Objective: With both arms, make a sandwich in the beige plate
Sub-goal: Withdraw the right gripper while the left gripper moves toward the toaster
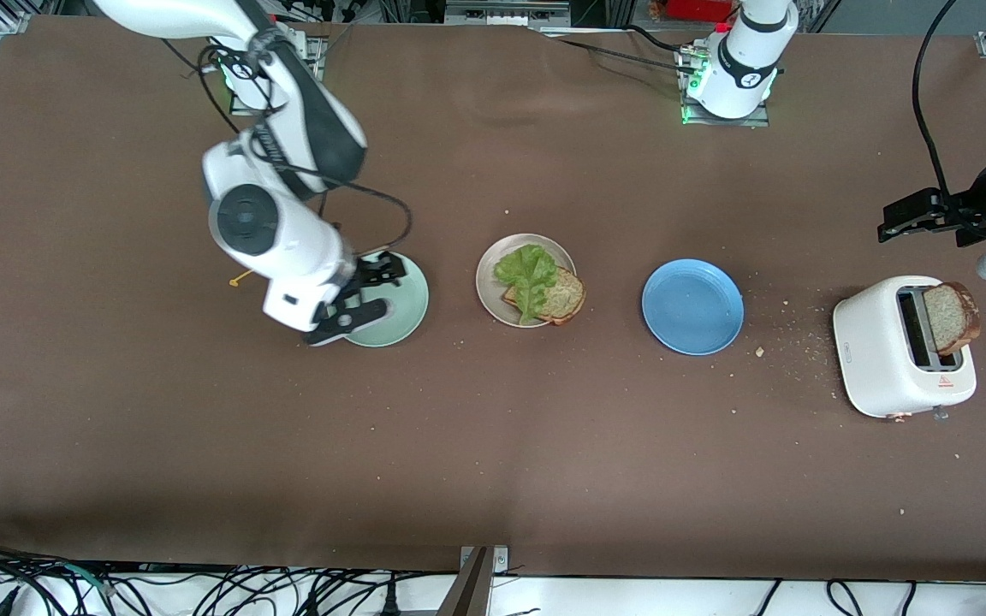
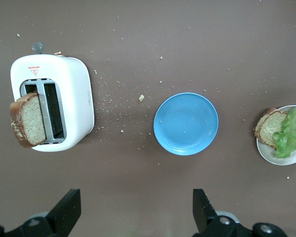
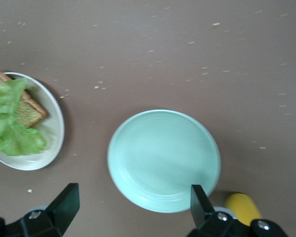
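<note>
On the beige plate [image 1: 493,295] at the worktop's middle lie one toast slice [image 1: 563,297] and lettuce [image 1: 527,272]. A second slice [image 1: 948,318] stands in the toaster [image 1: 874,351], about 5 o'clock from the left claw [image 1: 908,216], which is wide and nearer to it. Also wide, the right claw [image 1: 365,295] hovers over the mint plate [image 1: 399,318].

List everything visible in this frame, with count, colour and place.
beige plate: one, pale beige, mid-table, between the other plates.
toast slice: one, brown, on the beige plate.
lettuce leaf: one, green, on that toast.
mint-green plate: one, toward the right arm's end.
blue plate: one, between the beige plate and toaster.
toaster: one, white, toward the left arm's end.
second toast slice: one, brown, standing in the toaster.
right gripper: black, open, over the mint-green plate.
left gripper: black, open, above the table beside the toaster.
</note>
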Action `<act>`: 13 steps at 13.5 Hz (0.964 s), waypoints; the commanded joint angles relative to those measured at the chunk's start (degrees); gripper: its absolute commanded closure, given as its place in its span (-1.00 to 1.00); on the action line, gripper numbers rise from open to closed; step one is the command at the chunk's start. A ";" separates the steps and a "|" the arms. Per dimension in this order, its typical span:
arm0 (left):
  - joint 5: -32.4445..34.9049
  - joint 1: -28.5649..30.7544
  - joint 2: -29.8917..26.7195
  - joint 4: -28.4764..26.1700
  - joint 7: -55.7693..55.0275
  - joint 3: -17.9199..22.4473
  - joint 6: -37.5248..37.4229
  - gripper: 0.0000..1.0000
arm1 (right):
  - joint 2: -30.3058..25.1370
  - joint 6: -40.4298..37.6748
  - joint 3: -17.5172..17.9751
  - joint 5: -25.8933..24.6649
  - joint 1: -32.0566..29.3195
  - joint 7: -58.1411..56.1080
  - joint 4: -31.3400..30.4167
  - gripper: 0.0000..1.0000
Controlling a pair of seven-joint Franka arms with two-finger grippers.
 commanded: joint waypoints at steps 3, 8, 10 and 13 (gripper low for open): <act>1.85 -0.31 -0.27 0.15 0.13 -0.22 -0.07 -1.00 | -9.40 -6.05 -3.96 -0.53 -4.43 -3.66 -3.51 -1.00; 1.33 0.56 -0.44 -0.55 0.48 0.05 -0.77 -1.00 | -13.36 -8.15 -7.22 -2.19 -8.39 -4.19 -4.04 -1.00; 0.98 -0.66 0.70 -0.55 0.48 -0.04 -0.68 -1.00 | -15.91 -10.61 -7.40 -4.64 -8.83 -4.10 -4.04 -1.00; 1.85 -2.95 0.79 -0.73 0.22 -0.13 -0.77 -1.00 | -19.16 -13.34 -8.53 -7.39 -9.54 -4.27 -3.95 -0.99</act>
